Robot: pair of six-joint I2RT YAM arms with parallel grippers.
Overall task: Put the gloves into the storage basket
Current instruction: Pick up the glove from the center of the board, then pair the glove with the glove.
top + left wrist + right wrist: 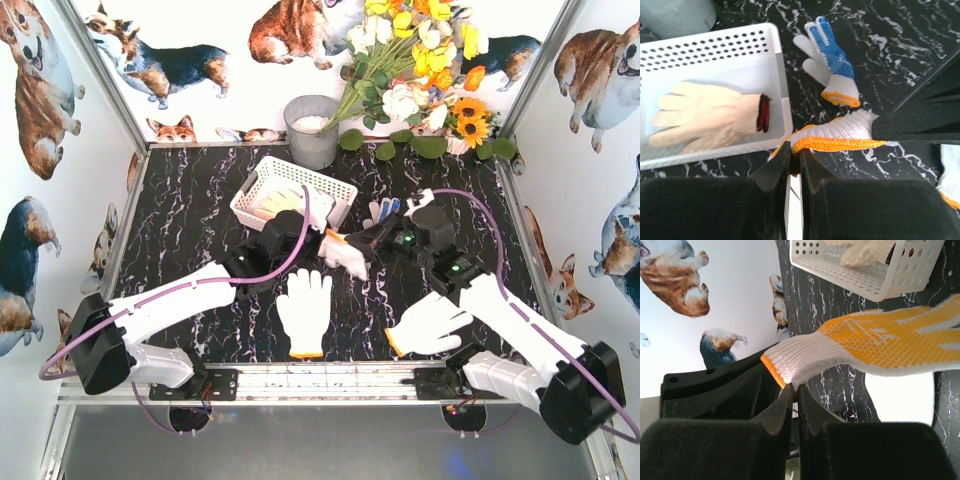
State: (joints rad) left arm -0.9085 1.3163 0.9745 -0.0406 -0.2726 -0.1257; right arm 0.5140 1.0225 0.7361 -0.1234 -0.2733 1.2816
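In the top view, the left gripper (312, 242) and right gripper (366, 240) meet over one of the gloves, a white orange-cuffed glove (346, 260). The storage basket (250, 183) lies at about 11 o'clock from it, just beside the left gripper, so the left arm looks better placed for the drop.

In the left wrist view, the left jaws are pinched on the orange cuff, which stretches toward 3 o'clock. The basket sits at 10 o'clock and holds a cream glove (710, 120).

In the right wrist view, the right jaws are clamped on the same cuff. The glove's long axis runs toward 3 o'clock, and the basket is at 1 o'clock.
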